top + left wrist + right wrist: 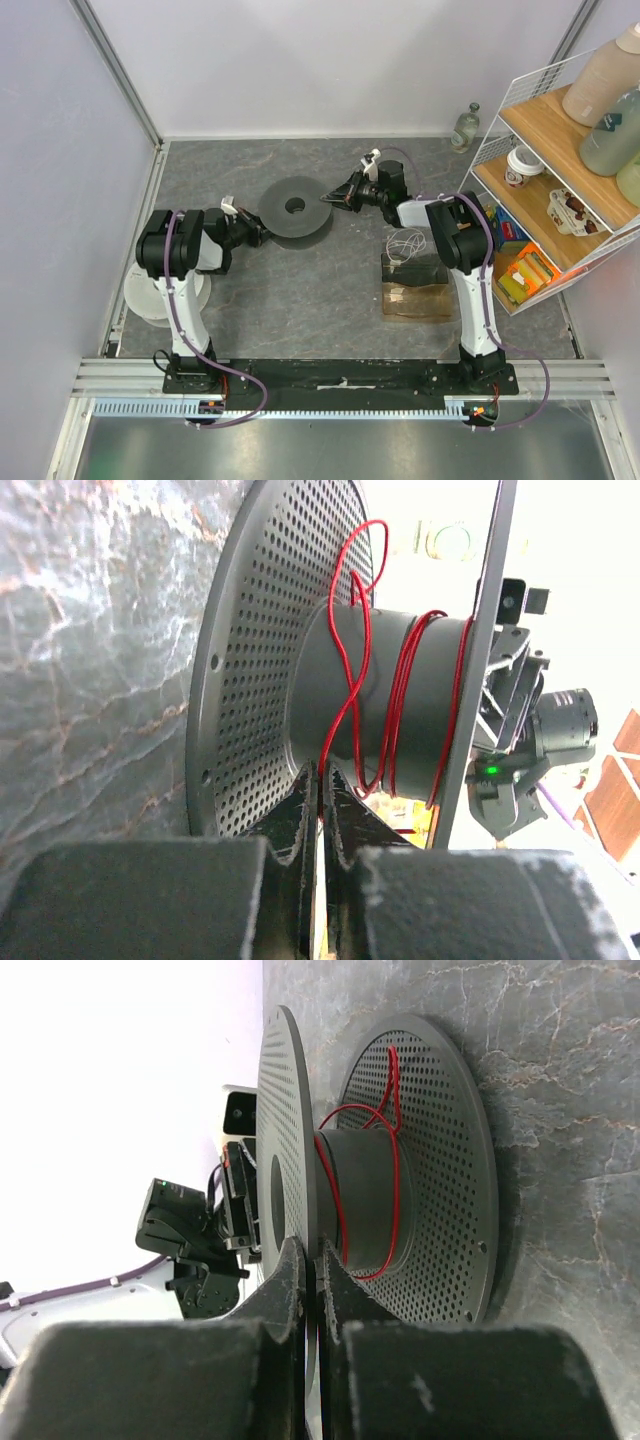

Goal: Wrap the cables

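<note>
Nearest the arm bases, at about 8 o'clock on the grey marble-patterned desk, a flat white round disc lies partly under the left arm. At about 4 o'clock a brown cardboard box sits just in front of a dark block carrying a small loose coil of white cord. Further in, near the middle of the desk, a dark grey plastic spool lies flat with one perforated flange on the desk and another with a centre hole facing up. The left hand reaches in from the spool's 8 o'clock side, its tips between the two flanges and pressed together. A long, thin red wire runs down into the seam between them, so the hand appears to pinch it. The rest of that wire is wound around the spool's hub in a few loose turns, with one slack loop standing off against the lower flange. The right hand comes in from the 2 o'clock side and is clamped shut on the rim of the upper flange — the thin edge runs straight between its fingers. Beyond, at 3 o'clock on the desk's right edge, stands a white wire rack with wooden shelves holding bottles and small containers. At 1 o'clock, by the far wall, there is a small clear glass bottle.
</note>
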Available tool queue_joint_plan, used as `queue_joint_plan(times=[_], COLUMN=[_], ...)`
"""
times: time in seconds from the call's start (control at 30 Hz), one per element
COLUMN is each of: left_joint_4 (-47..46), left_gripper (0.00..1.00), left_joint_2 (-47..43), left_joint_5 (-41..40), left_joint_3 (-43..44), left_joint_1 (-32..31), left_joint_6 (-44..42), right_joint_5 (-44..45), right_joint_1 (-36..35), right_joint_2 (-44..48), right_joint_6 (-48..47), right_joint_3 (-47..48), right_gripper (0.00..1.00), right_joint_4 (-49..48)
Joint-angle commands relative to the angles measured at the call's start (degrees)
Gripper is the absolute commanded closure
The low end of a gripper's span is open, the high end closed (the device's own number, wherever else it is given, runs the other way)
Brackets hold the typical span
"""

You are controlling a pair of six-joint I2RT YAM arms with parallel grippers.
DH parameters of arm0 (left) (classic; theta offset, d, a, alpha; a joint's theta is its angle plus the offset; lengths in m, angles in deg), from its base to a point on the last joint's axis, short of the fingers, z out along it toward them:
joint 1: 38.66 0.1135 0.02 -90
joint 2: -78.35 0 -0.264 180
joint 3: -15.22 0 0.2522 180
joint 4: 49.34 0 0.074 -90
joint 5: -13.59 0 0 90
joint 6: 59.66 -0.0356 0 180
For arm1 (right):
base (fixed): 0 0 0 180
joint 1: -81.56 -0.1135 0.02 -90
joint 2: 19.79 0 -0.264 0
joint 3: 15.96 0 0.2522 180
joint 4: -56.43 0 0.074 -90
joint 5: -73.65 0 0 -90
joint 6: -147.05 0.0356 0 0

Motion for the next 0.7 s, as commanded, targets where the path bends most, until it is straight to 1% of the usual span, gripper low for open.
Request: queue_joint_plan(times=[0.0, 0.2, 0.27, 0.5, 0.67], left_joint_4=[-6.17, -6.26, -6.69, -8.01, -7.84], left_gripper=[0.95, 0.94, 0.92, 0.82, 0.78], left_joint_2=[1.22, 1.04, 0.87, 2.01, 1.31], left_joint_5=[-1.0, -1.0, -1.0, -2.76, -2.41], left_joint_3=[2.88, 2.0, 1.65, 2.17, 1.3], left_joint_1=[-0.65, -2.58, -3.55, -4.0, -4.0], left_joint_6=[4.16, 7.5, 8.56, 9.96, 9.97], right_joint_5=[9.93, 19.5, 21.71, 22.77, 23.03], right_joint_1=[-1.17, -1.88, -2.32, -2.76, -2.76], right_joint_2=[4.41, 6.43, 6.96, 7.23, 7.49], right_joint_6=[2.08, 5.43, 6.13, 7.1, 6.93], right_joint_3=[-2.99, -5.02, -5.63, -9.5, -11.08], right_gripper=[1.0, 1.0, 1.0, 1.0, 1.0], right_joint_4=[-3.74, -2.51, -2.86, -6.03, -7.61])
